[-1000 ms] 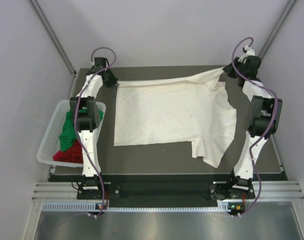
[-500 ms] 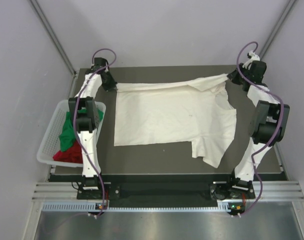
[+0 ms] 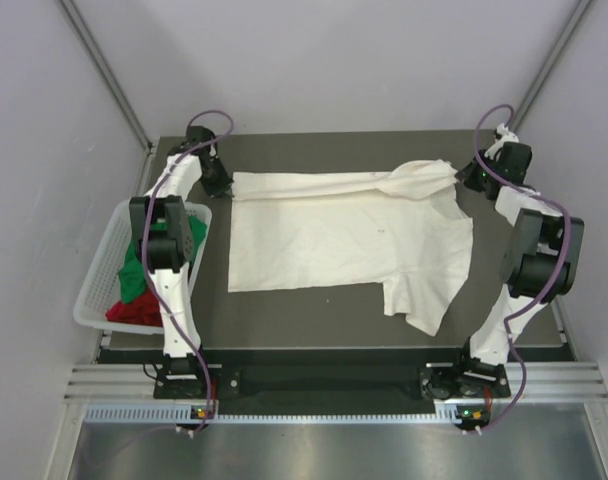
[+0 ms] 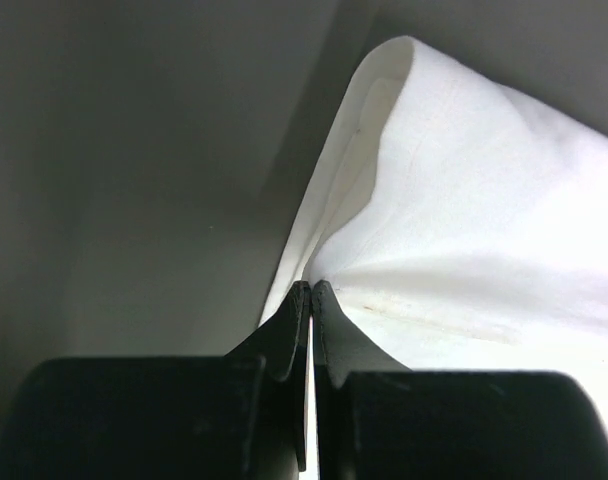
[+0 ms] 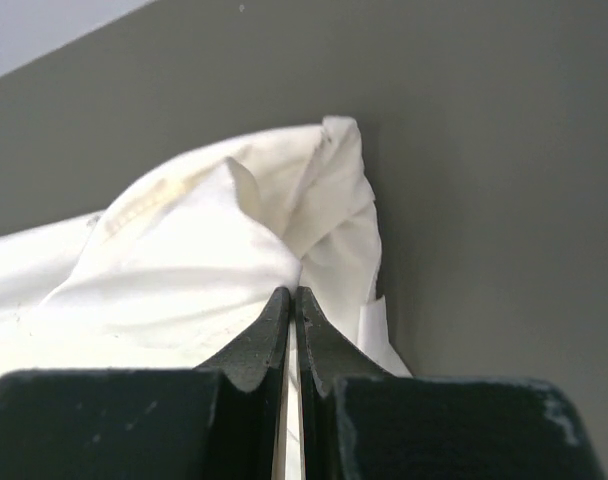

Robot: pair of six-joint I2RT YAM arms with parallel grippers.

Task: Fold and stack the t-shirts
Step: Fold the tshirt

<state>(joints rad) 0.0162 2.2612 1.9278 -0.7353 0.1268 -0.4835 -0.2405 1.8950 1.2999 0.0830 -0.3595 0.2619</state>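
Nearest, at the front edge of the counter (image 3: 314,325), the two arm bases were seen bolted far apart. Just beyond them, on the right half, one short sleeve of the cream-white t-shirt (image 3: 334,235) was laid flat, pointing toward the near-right corner. On the counter's left edge a white mesh basket (image 3: 87,300) was set. In it the red t-shirt (image 3: 134,312) was bunched at the near end, with the green t-shirt (image 3: 134,262) crumpled just behind it, the two touching. The basket's inner side was crossed by the left arm.

Farther in, the body of the cream-white t-shirt was spread over the middle of the counter, its hem toward the left and its collar end toward the right. Along the far side, its edge was drawn into a narrow folded band running from left to right.

At the band's left end the left gripper (image 3: 220,184) was clamped on the cloth. In the left wrist view its jaws were seen pressed together, with a thin fold of white fabric pinched between them. At the right end the right gripper (image 3: 466,178) was likewise closed on a bunched part of the same shirt by the far sleeve, where the fabric was gathered into wrinkles at the tips.
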